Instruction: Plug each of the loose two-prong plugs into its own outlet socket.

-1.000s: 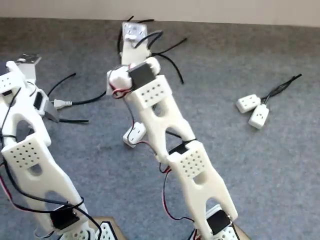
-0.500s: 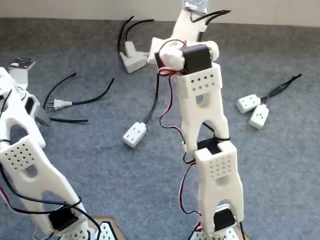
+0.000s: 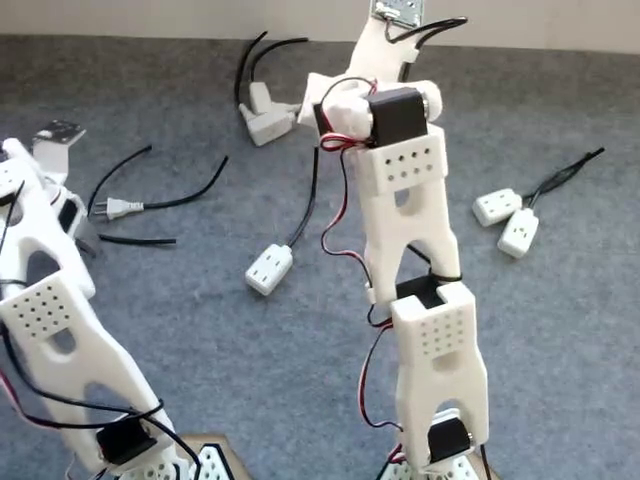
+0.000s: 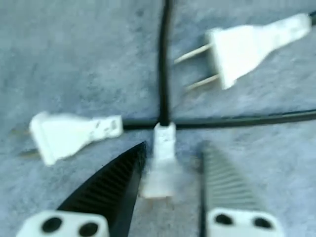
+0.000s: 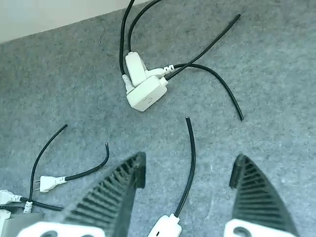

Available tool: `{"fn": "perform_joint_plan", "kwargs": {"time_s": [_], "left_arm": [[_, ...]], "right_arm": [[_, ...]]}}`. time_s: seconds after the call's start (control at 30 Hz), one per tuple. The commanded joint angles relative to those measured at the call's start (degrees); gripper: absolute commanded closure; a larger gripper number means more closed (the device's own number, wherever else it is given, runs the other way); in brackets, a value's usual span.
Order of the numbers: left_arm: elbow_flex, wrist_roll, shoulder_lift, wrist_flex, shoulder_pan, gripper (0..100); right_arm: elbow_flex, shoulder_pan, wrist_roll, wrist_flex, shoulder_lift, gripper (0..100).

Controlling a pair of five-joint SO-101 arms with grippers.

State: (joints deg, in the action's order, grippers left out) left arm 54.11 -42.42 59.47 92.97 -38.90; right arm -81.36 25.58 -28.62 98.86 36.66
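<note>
My left gripper (image 4: 170,148) is open low over the carpet, its black and grey fingers either side of a white plug (image 4: 159,170) on a black cord. Two more loose two-prong plugs lie close by, one (image 4: 74,133) beside the black finger and one (image 4: 247,44) farther out. In the high view this gripper (image 3: 80,232) is at the left, near a loose plug (image 3: 118,208). My right gripper (image 5: 191,159) hangs open high above the carpet, holding nothing. A free single outlet (image 3: 269,269) lies mid-table, with its cord (image 5: 190,163) under the right gripper.
At the back, a white outlet (image 5: 147,94) has a plug (image 5: 134,63) seated in it; it is also in the high view (image 3: 265,120). Two joined outlets (image 3: 508,220) lie at the right. Loose black cords cross the grey carpet at the left and back.
The right arm swung from over the back-left outlet to the right and rose, uncovering that outlet; it has barely moved in the last half second. The left arm shifted slightly.
</note>
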Motion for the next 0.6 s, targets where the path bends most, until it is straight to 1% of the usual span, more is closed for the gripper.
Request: {"fn": "perform_joint_plan", "kwargs": {"time_s": [0.0, 0.1, 0.17, 0.3, 0.37, 0.47, 0.5, 0.57], "left_arm": [[4.9, -0.2, 0.1, 3.3, 1.3, 99], [6.0, -0.2, 0.1, 7.1, 1.1, 99], [6.0, -0.2, 0.0, 7.6, 0.9, 100], [6.1, -0.2, -0.2, 7.6, 0.2, 98], [6.1, -0.2, -0.3, 7.8, 0.0, 93], [6.1, 0.3, -0.3, 7.9, -2.4, 77], [6.1, 0.3, -0.3, 7.9, -3.2, 75], [6.1, -0.1, -0.3, 7.9, -4.4, 75]], "right_arm": [[0.0, -1.0, 0.7, 2.2, -4.0, 72.8], [0.0, -1.0, 0.7, 2.2, -4.0, 72.8], [0.0, -1.0, 0.7, 2.2, -4.0, 72.8], [0.0, -1.0, 0.7, 2.2, -4.0, 72.8], [0.0, -1.1, 0.7, 2.2, -4.0, 72.8], [0.0, -1.9, 0.7, 2.2, -4.0, 72.8], [0.0, -2.0, 0.7, 2.2, -4.0, 72.8], [0.0, -2.5, 0.7, 2.2, -4.0, 72.8]]}}
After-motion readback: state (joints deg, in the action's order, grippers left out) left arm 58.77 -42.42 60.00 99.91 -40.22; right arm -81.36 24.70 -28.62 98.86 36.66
